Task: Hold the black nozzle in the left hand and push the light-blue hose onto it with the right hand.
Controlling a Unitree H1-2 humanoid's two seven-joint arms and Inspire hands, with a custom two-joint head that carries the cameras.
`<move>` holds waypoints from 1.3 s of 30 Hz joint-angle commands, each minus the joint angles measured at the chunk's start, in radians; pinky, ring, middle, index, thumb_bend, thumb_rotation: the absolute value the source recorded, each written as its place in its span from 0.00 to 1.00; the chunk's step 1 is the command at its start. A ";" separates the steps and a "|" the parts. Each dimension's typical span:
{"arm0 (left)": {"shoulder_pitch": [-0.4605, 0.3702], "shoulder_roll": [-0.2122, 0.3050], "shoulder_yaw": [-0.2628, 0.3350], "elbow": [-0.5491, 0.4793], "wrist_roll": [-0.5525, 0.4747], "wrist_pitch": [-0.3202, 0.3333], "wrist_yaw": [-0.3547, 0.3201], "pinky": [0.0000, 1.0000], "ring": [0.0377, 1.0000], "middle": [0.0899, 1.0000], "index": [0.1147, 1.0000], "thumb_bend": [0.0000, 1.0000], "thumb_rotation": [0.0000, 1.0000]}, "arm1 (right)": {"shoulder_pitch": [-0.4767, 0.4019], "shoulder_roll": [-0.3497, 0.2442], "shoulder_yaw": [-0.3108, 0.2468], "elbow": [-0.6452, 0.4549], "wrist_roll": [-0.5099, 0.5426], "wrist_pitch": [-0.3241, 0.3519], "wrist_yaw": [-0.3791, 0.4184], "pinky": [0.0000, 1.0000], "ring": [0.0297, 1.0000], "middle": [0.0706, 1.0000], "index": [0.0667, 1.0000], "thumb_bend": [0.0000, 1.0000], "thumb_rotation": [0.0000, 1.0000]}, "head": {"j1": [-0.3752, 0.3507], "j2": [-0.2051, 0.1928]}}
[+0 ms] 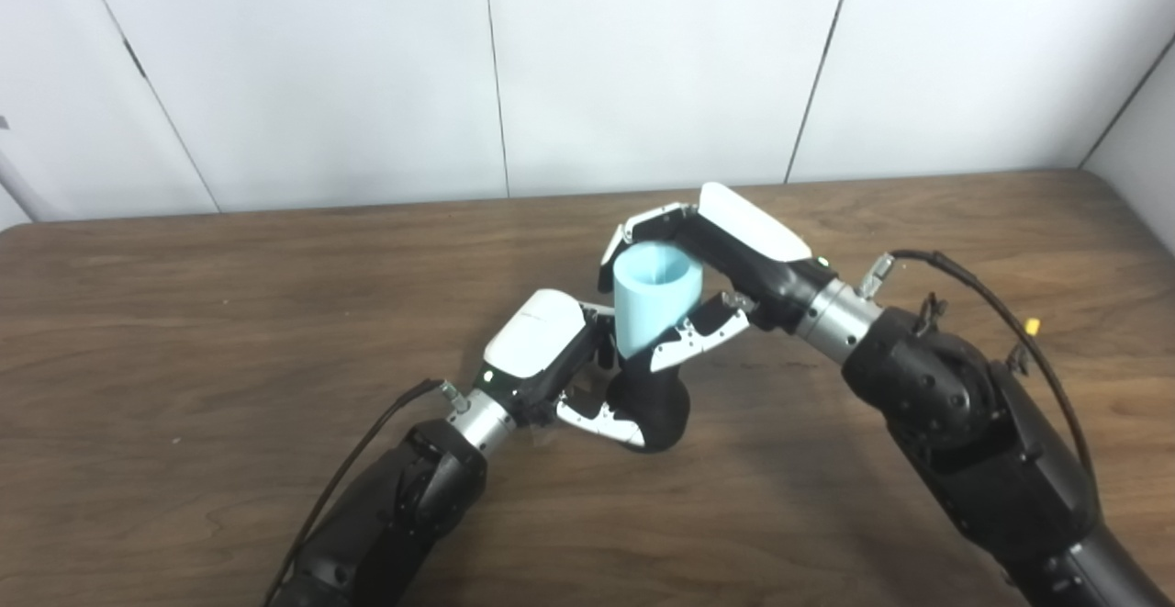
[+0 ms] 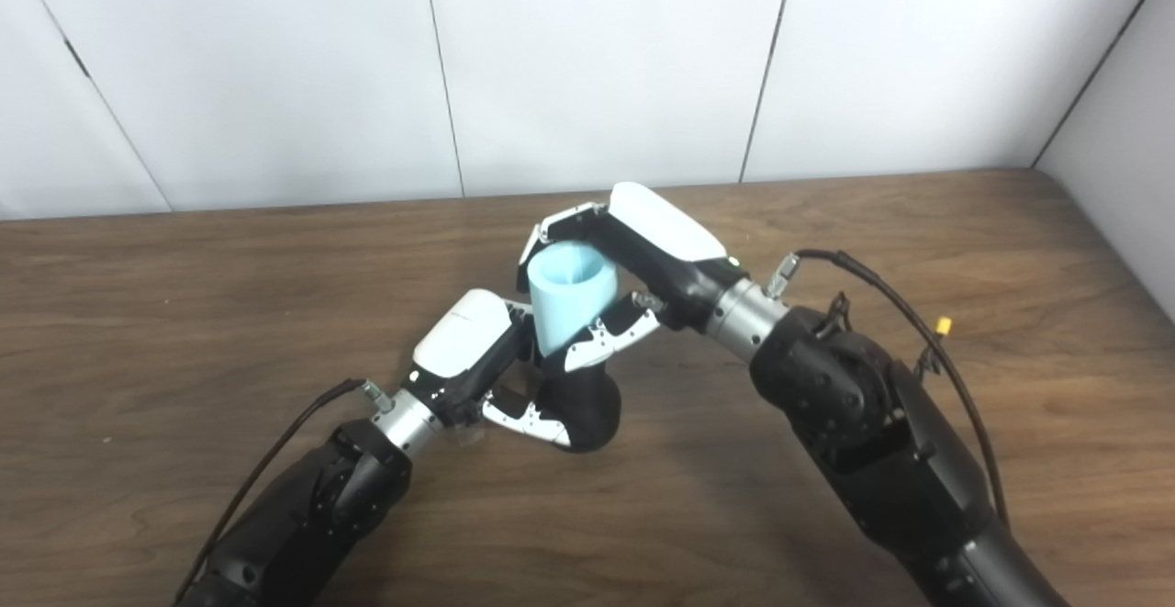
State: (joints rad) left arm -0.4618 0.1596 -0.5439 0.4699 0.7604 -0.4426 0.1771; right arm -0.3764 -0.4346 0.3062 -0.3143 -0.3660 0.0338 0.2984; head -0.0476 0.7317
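A dark wood-grain table (image 1: 229, 313) fills the lower part of both views, with white wall panels (image 1: 643, 56) behind it. Both arms meet above the middle of the table. The right hand (image 1: 725, 253) is wrapped around the light-blue hose (image 1: 654, 304), fingers curled over its far side and thumb across the near side. The left hand (image 1: 551, 350) grips the black nozzle (image 1: 656, 410), fingers closed around its rounded lower body. The hose is a short, pale sky-blue tube with a wide open mouth facing up toward the cameras (faint ridges show inside the bore); it narrows a little toward its lower end. That lower end sits directly on top of the nozzle, touching it; how far it overlaps cannot be told. The nozzle is matte black and bulbous, held just above the table.
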 commanded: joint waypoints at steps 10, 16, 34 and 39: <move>0.138 -0.003 -0.018 0.055 0.002 0.044 -0.038 0.34 0.38 0.39 0.45 0.52 0.00 | 0.123 0.029 -0.016 0.088 -0.144 -0.179 -0.154 0.35 0.39 0.45 0.47 0.52 0.00 | 0.000 0.008; 0.138 -0.001 -0.017 0.052 0.006 0.045 -0.037 0.33 0.37 0.39 0.45 0.52 0.00 | 0.131 0.045 -0.020 0.114 -0.174 -0.201 -0.186 0.35 0.39 0.43 0.47 0.52 0.00 | -0.002 0.008; 0.140 -0.004 -0.025 0.032 0.008 0.056 -0.037 0.33 0.37 0.39 0.44 0.52 0.00 | 0.006 0.000 0.069 -0.022 -0.100 0.199 0.199 0.32 0.36 0.42 0.48 0.52 0.00 | 0.007 0.025; 0.140 -0.005 -0.023 0.037 -0.001 0.044 -0.034 0.32 0.35 0.38 0.45 0.52 0.00 | -0.028 -0.011 0.097 -0.047 -0.084 0.321 0.272 0.32 0.37 0.42 0.49 0.52 0.00 | 0.007 0.028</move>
State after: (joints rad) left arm -0.4377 0.1601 -0.5264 0.4362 0.7475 -0.4021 0.1592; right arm -0.4416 -0.4131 0.3400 -0.3868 -0.4540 0.2710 0.4277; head -0.0399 0.7593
